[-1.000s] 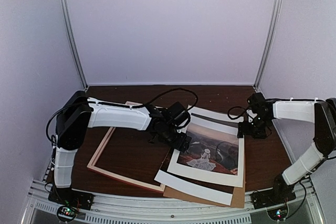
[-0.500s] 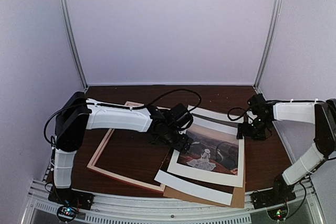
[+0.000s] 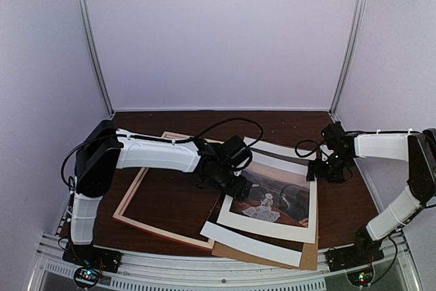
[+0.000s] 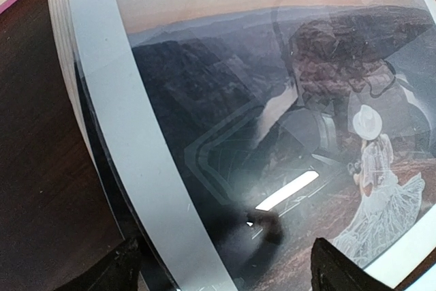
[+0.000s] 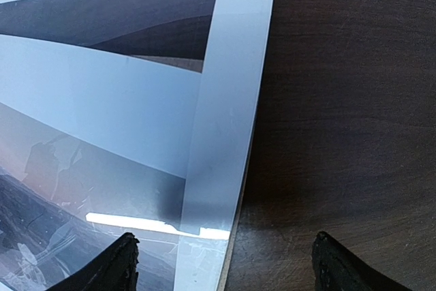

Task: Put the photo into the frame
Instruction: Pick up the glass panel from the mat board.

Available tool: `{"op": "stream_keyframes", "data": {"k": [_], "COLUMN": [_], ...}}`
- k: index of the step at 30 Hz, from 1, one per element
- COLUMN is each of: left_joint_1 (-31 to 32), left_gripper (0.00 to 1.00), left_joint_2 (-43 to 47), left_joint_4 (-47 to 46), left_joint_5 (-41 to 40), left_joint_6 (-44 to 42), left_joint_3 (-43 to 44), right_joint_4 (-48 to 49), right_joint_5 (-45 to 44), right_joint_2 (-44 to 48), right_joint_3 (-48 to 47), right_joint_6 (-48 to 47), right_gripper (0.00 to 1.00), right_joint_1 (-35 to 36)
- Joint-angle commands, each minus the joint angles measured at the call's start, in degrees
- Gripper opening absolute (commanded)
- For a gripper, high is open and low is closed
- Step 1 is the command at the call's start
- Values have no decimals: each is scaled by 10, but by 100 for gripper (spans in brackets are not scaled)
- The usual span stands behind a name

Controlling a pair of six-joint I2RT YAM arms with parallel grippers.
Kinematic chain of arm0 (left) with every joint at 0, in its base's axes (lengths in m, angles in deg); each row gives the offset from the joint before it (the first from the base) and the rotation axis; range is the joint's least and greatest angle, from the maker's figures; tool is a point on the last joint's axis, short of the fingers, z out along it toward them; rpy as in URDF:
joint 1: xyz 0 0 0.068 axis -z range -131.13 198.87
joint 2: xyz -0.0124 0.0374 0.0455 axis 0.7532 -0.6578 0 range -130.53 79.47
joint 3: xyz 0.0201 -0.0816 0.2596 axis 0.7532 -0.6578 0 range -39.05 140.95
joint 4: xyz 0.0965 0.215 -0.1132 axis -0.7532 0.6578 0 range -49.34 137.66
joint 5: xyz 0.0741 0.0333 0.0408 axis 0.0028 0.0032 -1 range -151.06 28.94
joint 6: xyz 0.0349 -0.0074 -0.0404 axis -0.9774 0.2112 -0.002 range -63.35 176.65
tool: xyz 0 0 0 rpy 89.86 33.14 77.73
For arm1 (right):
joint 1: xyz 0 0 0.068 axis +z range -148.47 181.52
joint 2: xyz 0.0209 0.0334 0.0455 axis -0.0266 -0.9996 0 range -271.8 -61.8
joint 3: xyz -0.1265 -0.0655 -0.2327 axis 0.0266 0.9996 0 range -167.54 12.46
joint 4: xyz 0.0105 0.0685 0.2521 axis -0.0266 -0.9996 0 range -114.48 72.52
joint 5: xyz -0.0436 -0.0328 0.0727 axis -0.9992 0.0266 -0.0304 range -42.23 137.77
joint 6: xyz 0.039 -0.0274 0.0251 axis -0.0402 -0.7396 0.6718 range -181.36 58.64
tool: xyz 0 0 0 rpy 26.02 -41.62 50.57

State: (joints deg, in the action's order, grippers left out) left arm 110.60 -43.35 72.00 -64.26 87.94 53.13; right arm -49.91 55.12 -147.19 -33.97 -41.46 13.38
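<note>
The photo [image 3: 272,194], a dark landscape with a white-dressed figure and white margins, lies in a stack at the front right of the table. In the left wrist view its glossy surface [image 4: 272,114] fills the picture. My left gripper [image 3: 233,183] is open just above the photo's left margin, one fingertip on each side of it [image 4: 231,270]. My right gripper [image 3: 321,170] is open over the stack's right edge [image 5: 225,264]. The frame [image 3: 139,192], pink-red with pale wood edges, lies flat to the left, partly under my left arm.
A white window mat [image 3: 252,243] lies over the photo, and its edge shows in the right wrist view [image 5: 225,100]. A brown backing board [image 3: 308,258] lies under both. The dark wood table [image 5: 347,100] is walled by white panels.
My left gripper has barely moved, still over the photo's left margin. My right gripper has barely moved. The photo, the mat and the frame lie as before.
</note>
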Motion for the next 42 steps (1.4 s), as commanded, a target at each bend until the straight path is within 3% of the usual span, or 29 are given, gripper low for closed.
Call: {"op": "stream_keyframes", "data": {"k": [1, 16, 31, 42], "left_joint_1": [3, 3, 3, 3], "left_gripper": [87, 86, 86, 86], "left_joint_2": [-18, -30, -48, -60], "left_joint_4": [-10, -52, -71, -71], "left_joint_5": [-2, 86, 111, 115], "left_joint_6": [11, 25, 28, 29], "left_joint_3": [19, 15, 16, 19], "right_joint_4": [6, 41, 60, 55], "right_joint_5": [4, 59, 84, 118], "right_joint_2": [9, -2, 9, 48], "right_joint_3": [10, 30, 48, 44], "right_joint_6": [7, 26, 26, 20], "right_gripper": [88, 83, 67, 64], "right_joint_1": [-1, -1, -25, -30]}}
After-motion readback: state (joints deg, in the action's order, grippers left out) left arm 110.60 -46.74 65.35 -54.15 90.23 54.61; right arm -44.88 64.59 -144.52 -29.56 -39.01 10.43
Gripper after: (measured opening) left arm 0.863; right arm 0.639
